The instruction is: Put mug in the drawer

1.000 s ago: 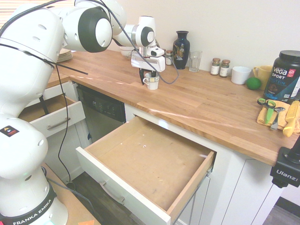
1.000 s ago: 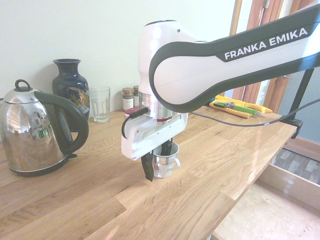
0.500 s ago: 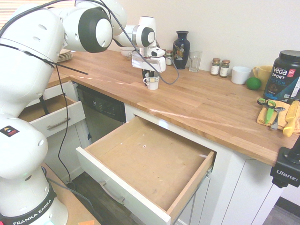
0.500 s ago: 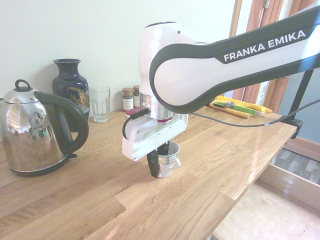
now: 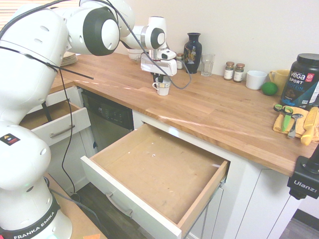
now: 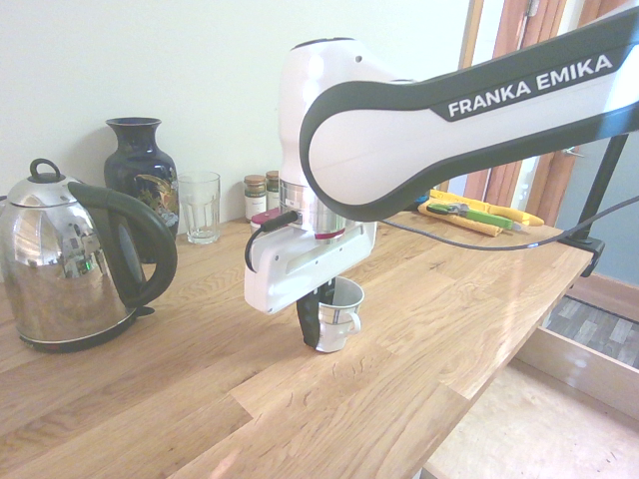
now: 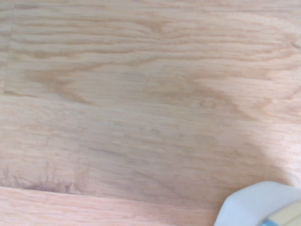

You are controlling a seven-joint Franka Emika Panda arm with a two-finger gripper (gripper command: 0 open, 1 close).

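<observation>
Mug-and-drawer scene: drawer (image 5: 159, 174) gaping empty at lower centre, counter (image 5: 224, 114) above it, and at upper centre the gripper (image 6: 318, 321), open a second ago, now clamped on the mug (image 6: 337, 317) wall, the mug upright on the wood, ready for lifting.

The black tub (image 5: 302, 79) at the far end of the bench (image 5: 214, 109) reads "vega" in white, with "SPORT" beneath it; the smaller print below is too small to read, and a red round badge beside the name cannot be made out. The white arm (image 6: 479, 110) carries "FRANKA EMIKA" in white capitals on its dark band in the second exterior view, and the same words curve around its base ring (image 5: 30, 230) in the first. The black clamp (image 5: 305, 181) at the bench edge says "Ulanzi".
</observation>
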